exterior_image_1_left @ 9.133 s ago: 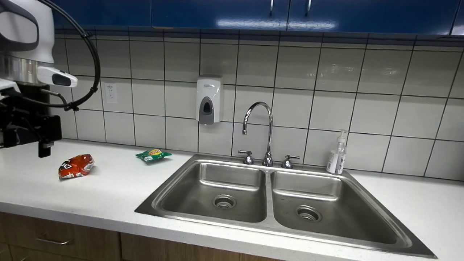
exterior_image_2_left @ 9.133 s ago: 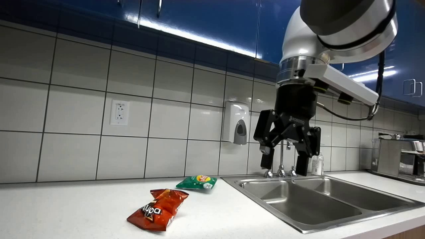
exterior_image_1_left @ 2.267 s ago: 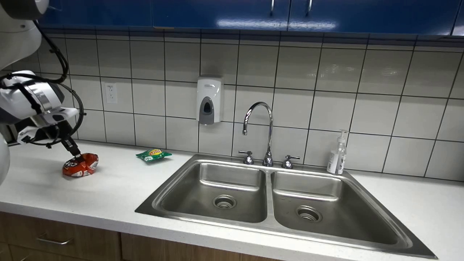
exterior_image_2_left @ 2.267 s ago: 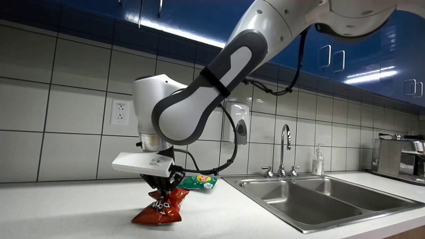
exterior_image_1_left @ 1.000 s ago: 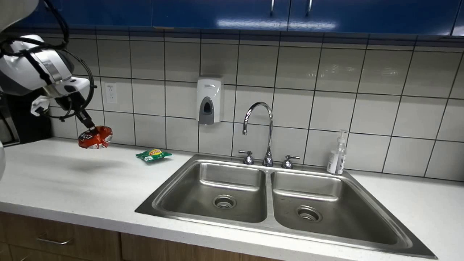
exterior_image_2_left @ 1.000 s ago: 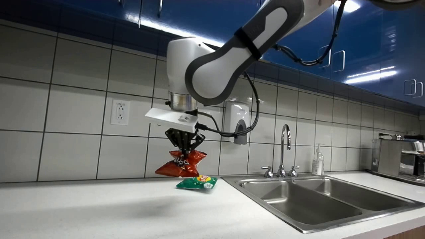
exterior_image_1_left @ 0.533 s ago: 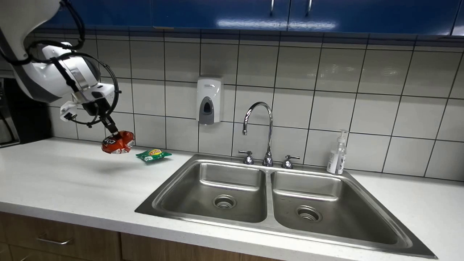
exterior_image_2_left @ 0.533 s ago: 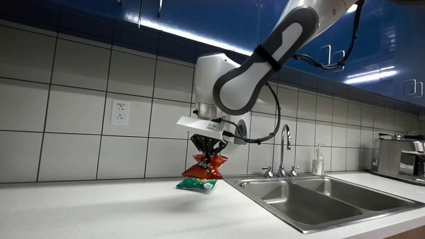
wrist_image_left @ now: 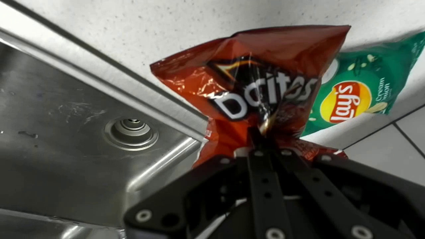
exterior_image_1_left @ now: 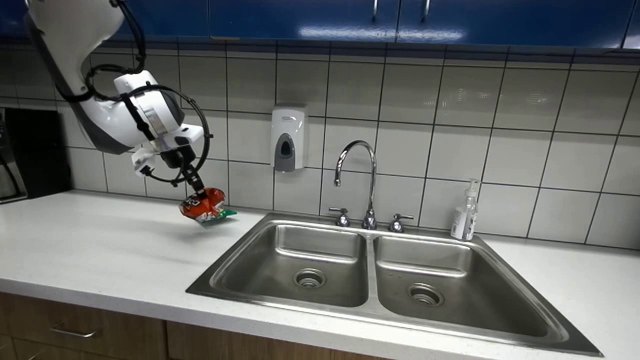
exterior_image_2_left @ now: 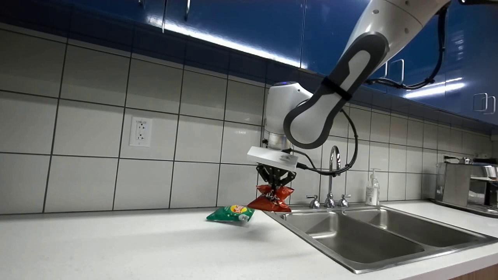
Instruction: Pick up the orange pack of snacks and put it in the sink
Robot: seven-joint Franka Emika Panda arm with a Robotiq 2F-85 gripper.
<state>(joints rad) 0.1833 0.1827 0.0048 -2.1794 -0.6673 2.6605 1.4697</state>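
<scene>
The orange pack of snacks [exterior_image_1_left: 214, 199], a red-orange Doritos bag, hangs off the counter, pinched in its middle by my gripper [exterior_image_2_left: 274, 189]. Up close in the wrist view, the pack [wrist_image_left: 285, 44] bunches around the gripper's dark fingertips, which are shut on it and partly hidden in its folds. The steel double-basin sink [exterior_image_1_left: 372, 306] lies to the right of the pack in both exterior views. Seen in an exterior view, the pack overlaps the near-left back corner of the sink's rim [exterior_image_2_left: 311, 238]. From the wrist, one basin [wrist_image_left: 59, 132] with its drain shows left of the pack.
A green Lay's bag [exterior_image_2_left: 223, 215] lies on the counter close to the sink's side, partly behind the held pack in the wrist view. A curved tap [exterior_image_1_left: 372, 175] and a soap bottle [exterior_image_1_left: 465, 216] stand along the sink's back edge. A wall dispenser [exterior_image_1_left: 288, 140] hangs above.
Earlier the gripper was open and the pack lay on the counter. It then shut on the pack and lifted it. Over the last second both moved toward the sink, past the green bag.
</scene>
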